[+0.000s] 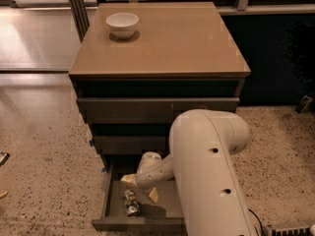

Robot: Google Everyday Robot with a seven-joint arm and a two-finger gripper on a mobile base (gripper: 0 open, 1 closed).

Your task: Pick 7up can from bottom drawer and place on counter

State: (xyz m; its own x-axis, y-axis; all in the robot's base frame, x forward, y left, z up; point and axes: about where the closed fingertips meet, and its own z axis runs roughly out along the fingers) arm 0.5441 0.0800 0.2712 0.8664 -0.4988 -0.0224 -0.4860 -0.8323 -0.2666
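Your hand (141, 187) is down in the open dark grey-brown bottom drawer (109, 200), fingers spread, holding nothing. The small silvery green-marked 7up can (131, 203) lies just beside it, apparently on its side. Risk: an off-centre close rolls the can away, or the lift clips the dark drawer front above (130, 144).

One gripper (140, 187) is counted, lowered over the one open bottom drawer (142, 224) with its two fingers (153, 195) held apart, and one 7up can (131, 203) is seen lying just below it. Three drawers are counted in all (the other two are stacked above the gripper), and one counter (162, 43) is found well above it. One white bowl (122, 24) is counted there, far above the gripper and slightly left in view.
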